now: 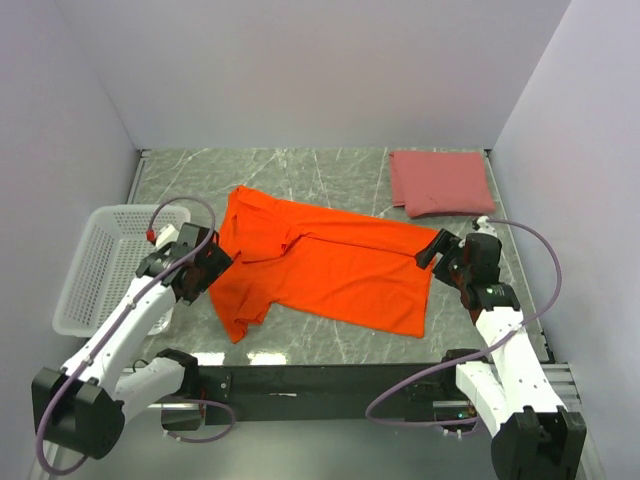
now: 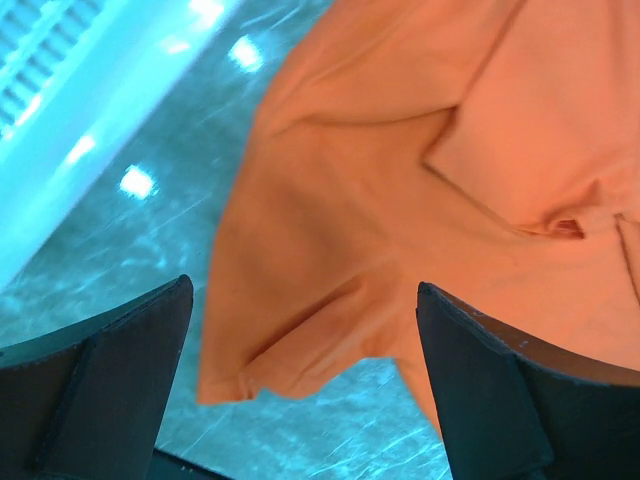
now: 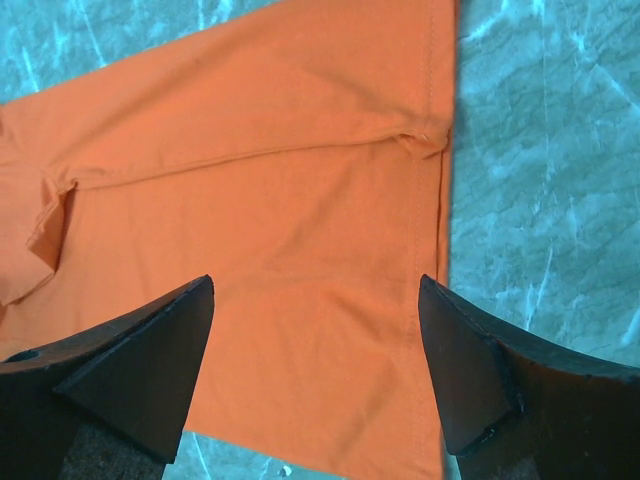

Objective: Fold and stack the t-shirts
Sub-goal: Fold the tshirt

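The bright orange t-shirt (image 1: 320, 265) lies spread and partly folded across the middle of the marble table. The pink t-shirt (image 1: 440, 182) lies folded at the back right. My left gripper (image 1: 205, 265) is open and empty over the orange shirt's left edge; the left wrist view shows its sleeve (image 2: 330, 320) between the jaws. My right gripper (image 1: 440, 255) is open and empty at the shirt's right hem; the right wrist view shows the hem (image 3: 435, 200) below the jaws.
A white plastic mesh basket (image 1: 95, 265) stands at the table's left edge, next to my left arm. Grey walls close the back and sides. The table's dark front edge (image 1: 330, 380) runs between the arm bases.
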Robot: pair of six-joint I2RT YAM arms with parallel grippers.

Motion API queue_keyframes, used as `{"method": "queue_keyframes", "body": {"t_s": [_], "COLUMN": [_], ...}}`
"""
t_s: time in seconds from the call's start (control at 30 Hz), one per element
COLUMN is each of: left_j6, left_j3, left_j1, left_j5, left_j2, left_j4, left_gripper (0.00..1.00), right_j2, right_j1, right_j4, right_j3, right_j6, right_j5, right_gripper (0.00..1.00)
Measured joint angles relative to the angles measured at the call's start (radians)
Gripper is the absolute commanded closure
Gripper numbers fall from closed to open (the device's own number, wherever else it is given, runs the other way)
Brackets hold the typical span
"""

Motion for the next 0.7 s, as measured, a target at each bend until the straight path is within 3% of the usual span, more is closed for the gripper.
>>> {"method": "queue_keyframes", "body": {"t_s": [0.43,0.7], "left_j6": [-0.179,-0.261], "left_j3": [-0.116,-0.169], "left_j1": [0.011,0.011], "left_j5": [0.027,0.055], "left_j2": [-0.197,-0.188], "left_j4": [-0.15,-0.174], "left_gripper": [0.01,0.01], "right_j2": [-0.119,-0.116], "right_j1": [0.0,0.0], "right_j4": [-0.009,-0.01], "right_j3": [-0.066,-0.067], "right_j6": [0.024,0.043], "right_j5": [-0.04,-0.056], "right_gripper": [0.1,0.1]}}
